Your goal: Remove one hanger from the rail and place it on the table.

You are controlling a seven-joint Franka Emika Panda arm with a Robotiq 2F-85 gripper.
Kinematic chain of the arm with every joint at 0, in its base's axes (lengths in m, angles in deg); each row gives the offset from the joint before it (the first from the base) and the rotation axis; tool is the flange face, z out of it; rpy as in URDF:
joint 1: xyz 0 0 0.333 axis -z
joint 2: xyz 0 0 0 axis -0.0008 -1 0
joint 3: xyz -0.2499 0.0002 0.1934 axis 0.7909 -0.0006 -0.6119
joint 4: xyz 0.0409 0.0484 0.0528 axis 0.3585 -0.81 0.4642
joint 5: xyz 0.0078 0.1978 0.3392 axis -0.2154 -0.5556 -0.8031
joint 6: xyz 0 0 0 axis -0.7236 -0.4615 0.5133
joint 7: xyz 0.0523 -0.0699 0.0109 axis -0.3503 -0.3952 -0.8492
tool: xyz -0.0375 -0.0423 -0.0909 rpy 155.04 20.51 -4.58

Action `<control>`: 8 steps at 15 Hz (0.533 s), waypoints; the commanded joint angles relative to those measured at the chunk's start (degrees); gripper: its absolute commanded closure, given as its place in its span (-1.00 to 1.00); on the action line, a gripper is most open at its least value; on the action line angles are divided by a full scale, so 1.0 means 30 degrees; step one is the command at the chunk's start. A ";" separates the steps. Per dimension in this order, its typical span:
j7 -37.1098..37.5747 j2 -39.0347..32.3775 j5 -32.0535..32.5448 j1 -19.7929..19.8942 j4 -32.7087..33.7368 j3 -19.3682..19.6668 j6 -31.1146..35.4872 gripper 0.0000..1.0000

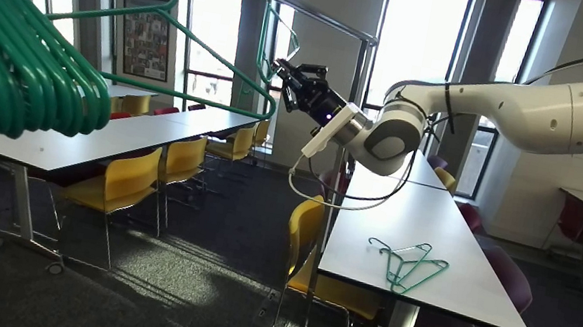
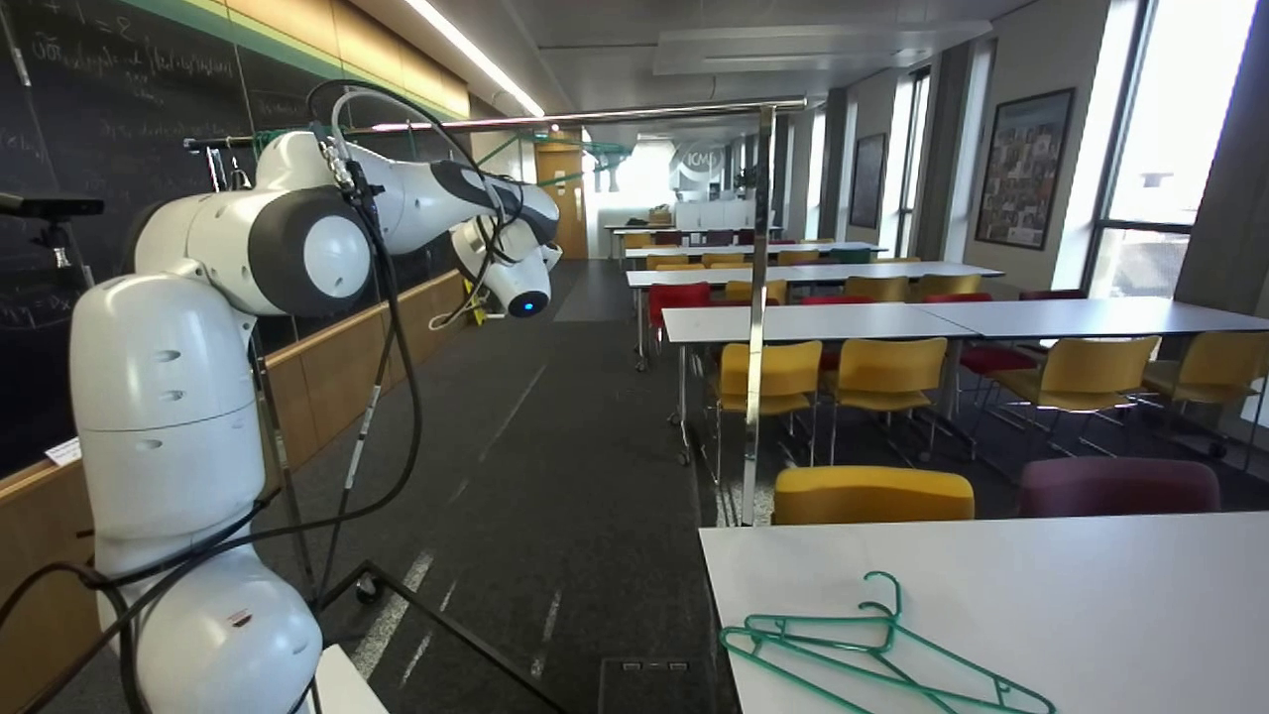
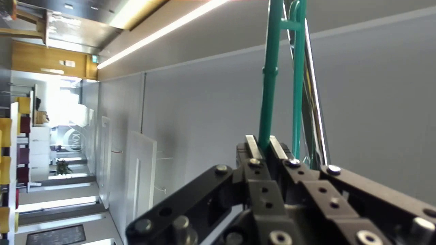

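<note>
White table [image 1: 424,218] bears two hangers [image 2: 890,625]; gripper [image 3: 262,139] pinches another hanger [image 3: 270,69] (rail [image 2: 724,108] contact unclear).

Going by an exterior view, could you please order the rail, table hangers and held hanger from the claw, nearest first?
1. Held hanger: in the claw.
2. Rail: above it.
3. Table hangers: well below, on the table.

An exterior view faces windows [image 1: 422,37] past close hangers [image 1: 10,72]; an exterior view, tables [image 2: 843,322] past the tabletop [image 2: 1091,595] corner; both share the arm [image 1: 542,114]. Wrist view: sideways, along the gripper [image 3: 264,146].
</note>
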 commanded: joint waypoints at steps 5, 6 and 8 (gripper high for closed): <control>0.3005 -0.1008 0.4236 -0.1135 0.2435 0.1106 0.2715 0.95; 0.3086 -0.0995 0.4309 -0.1111 0.2157 0.1189 0.2578 0.95; 0.2944 -0.0835 0.3982 -0.1115 0.1331 0.1303 0.2265 0.95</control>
